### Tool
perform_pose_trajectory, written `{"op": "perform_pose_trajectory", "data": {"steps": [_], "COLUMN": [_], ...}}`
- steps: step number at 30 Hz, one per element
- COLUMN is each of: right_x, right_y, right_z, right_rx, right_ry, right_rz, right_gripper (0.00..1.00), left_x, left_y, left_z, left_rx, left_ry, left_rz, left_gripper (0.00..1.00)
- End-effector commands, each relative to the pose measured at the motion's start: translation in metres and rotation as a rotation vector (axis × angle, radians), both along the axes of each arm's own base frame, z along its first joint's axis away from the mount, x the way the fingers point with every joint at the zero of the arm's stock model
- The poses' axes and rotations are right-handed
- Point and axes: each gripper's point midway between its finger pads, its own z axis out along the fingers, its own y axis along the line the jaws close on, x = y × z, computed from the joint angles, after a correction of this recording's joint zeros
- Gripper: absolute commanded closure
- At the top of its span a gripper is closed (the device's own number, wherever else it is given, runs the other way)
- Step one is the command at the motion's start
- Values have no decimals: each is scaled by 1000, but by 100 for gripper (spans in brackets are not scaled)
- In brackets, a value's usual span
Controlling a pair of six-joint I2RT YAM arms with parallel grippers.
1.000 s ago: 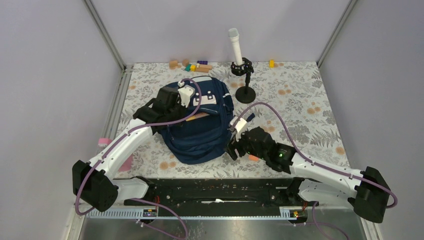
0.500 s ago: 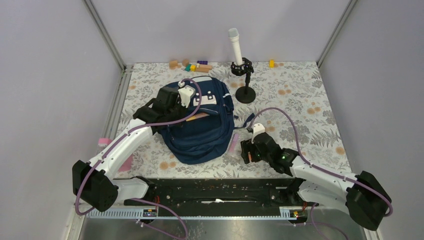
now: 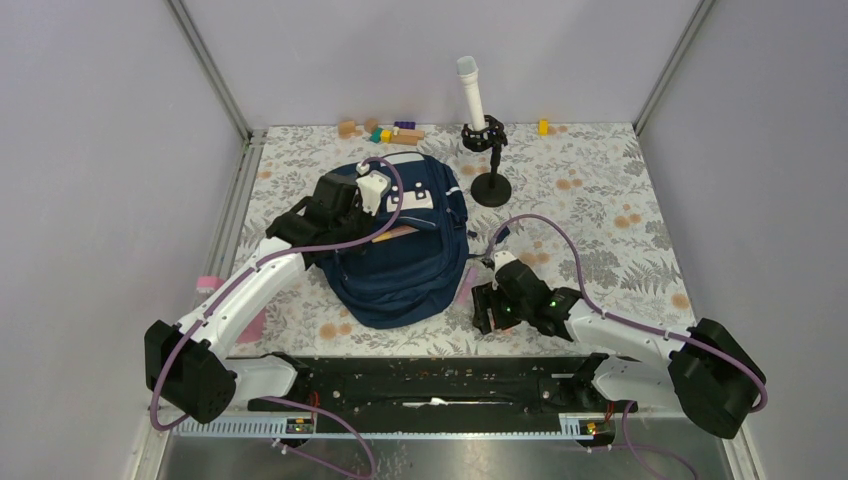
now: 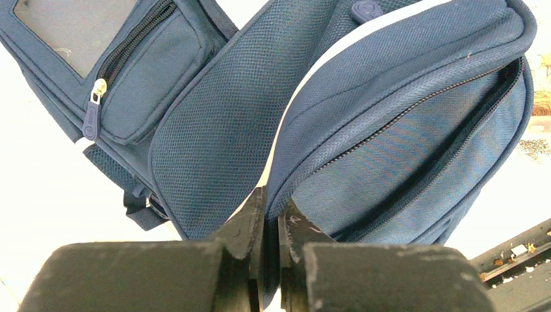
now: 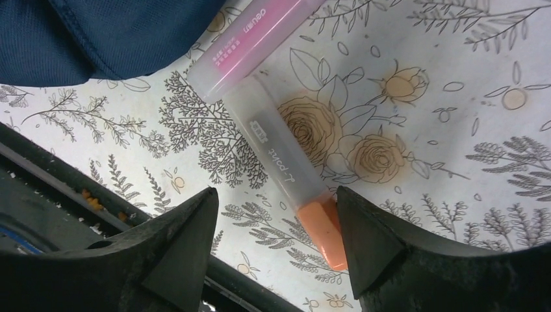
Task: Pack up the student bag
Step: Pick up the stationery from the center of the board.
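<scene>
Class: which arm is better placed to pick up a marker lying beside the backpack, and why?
Right. The right gripper hangs open over the orange-tipped marker; the left gripper is shut on the student bag's fabric.

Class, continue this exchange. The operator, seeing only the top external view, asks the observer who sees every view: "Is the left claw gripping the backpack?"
Observer: Yes, the left claw is shut on a fabric edge of the student bag.
Operator: What is under the right claw?
Observer: It stands open over a clear marker with an orange cap.
Operator: Anything beside that?
Observer: A pink marker printed "deli" meets its far end.
</scene>
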Motion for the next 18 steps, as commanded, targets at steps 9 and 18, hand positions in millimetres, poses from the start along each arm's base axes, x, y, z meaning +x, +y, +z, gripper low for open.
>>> {"op": "perform_pose_trajectory", "data": {"steps": [9,18], "right_x": [-5,-6], "right_y": [-4,-8], "right_z": [1,-15], "right_rx": [-130,-265], "right_ry": [-16,-37], "right_rz": [-26,-53], "right_gripper": [30,37], "left_x": [8,8], "left_y": [-3,-4], "left_z": [39,38], "left_rx": [-69,-70], "left_ry": [-91,-87], "left_rz": [19,16], "left_gripper": [100,100]}}
